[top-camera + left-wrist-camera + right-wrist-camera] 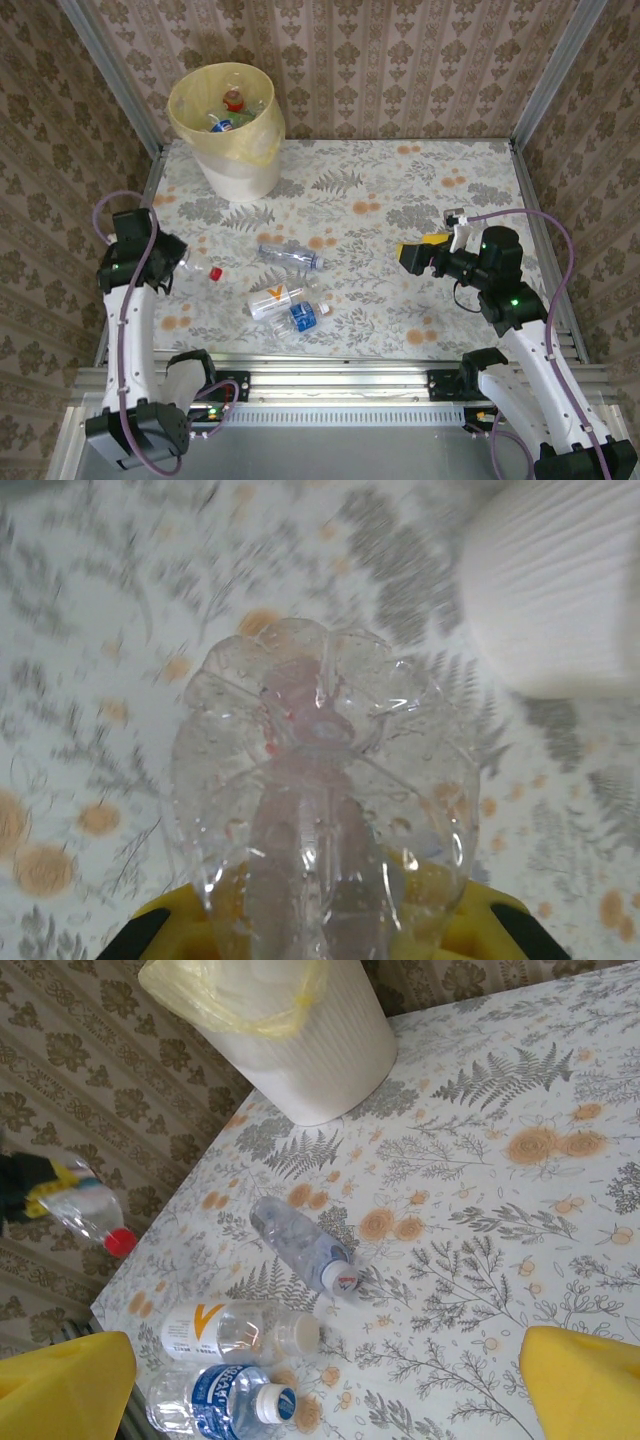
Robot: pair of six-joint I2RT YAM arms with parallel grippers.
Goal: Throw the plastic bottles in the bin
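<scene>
My left gripper (pixel 186 264) hovers over the table's left side, shut on a clear bottle with a red cap (pixel 213 272). The left wrist view looks at this bottle's ribbed base (pixel 320 780) wedged between the yellow fingers (pixel 165 930). Three more bottles lie mid-table: a clear one (pixel 288 256), one with a white and orange label (pixel 273 300), and a blue-labelled one (pixel 301 317). The pale-yellow bin (pixel 238 165) stands at the far left corner with bottles (pixel 234 98) inside. My right gripper (pixel 415 255) is open on the right, nothing between its fingers (pixel 585 1380).
Patterned walls close in the table on the left, back and right. The right wrist view has the bin (pixel 320 1050), the three lying bottles (pixel 300 1245) and the held bottle (pixel 92 1215) by the left wall. Bare floral tabletop (pixel 400 190) stretches between bin and right arm.
</scene>
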